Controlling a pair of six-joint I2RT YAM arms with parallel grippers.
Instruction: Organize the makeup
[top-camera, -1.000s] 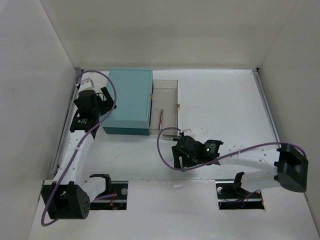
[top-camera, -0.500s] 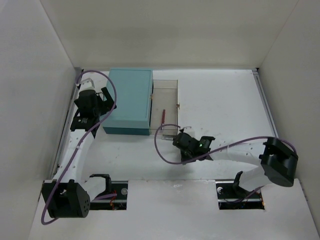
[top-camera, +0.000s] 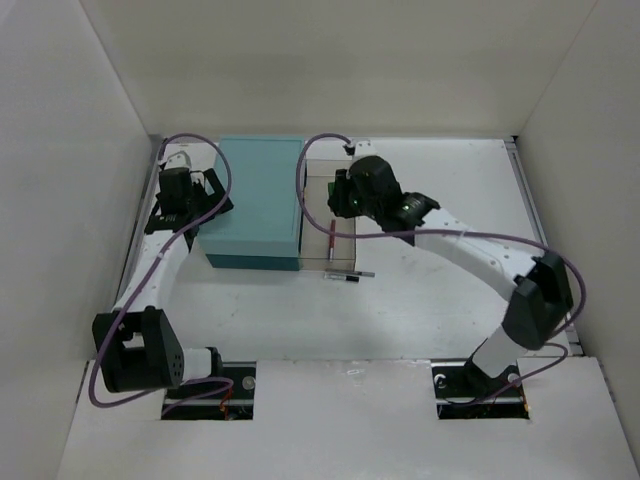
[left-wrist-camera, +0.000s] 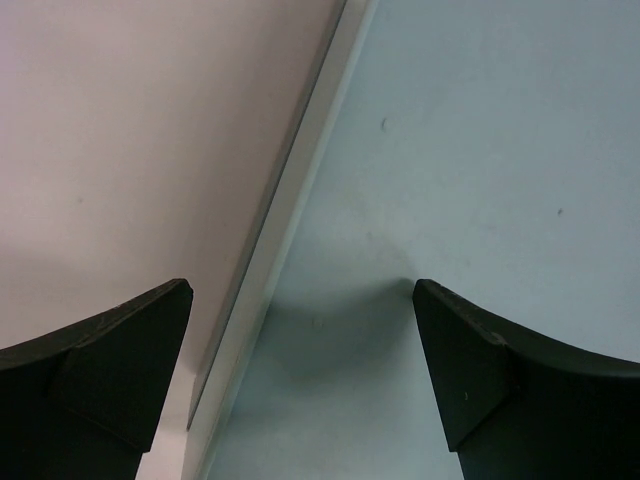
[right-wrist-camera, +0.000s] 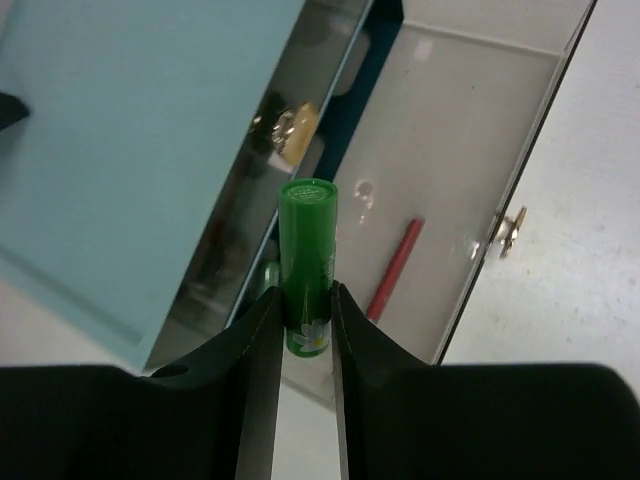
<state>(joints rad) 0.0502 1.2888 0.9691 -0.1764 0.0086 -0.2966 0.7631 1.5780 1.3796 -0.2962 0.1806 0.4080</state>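
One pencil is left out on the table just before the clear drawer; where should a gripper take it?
Take the thin pencil at its middle, from straight above, fingers closing across its width. It lies flat on the table, running left to right, so only its long sides offer a hold. The clear drawer front is close behind it, probably leaving little room for the far finger.

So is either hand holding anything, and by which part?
The right hand grips the green stick by its flower-printed end; the left hand is open, holding nothing.
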